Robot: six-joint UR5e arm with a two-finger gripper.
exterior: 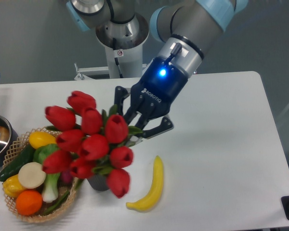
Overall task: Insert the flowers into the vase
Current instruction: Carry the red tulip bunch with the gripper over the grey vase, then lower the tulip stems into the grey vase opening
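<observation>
While the pincer point(135, 126) grips the stems behind the flowers point(91, 142) | blooms hang over and hide most of the vase point(98, 183) | vase on counter point(221, 120), right of the basket point(19, 211), so stems can drop in

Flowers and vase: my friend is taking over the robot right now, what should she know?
Gripper: at the bunch's stems, behind the blooms; whether it grips them cannot be told.
Flowers: red tulips bunched above the vase, hiding most of it.
Vase: dark, between the wicker basket and the banana.
Done: flowers brought to the vase, stems not yet inside.
Left: lower the stems in, release, withdraw.
</observation>
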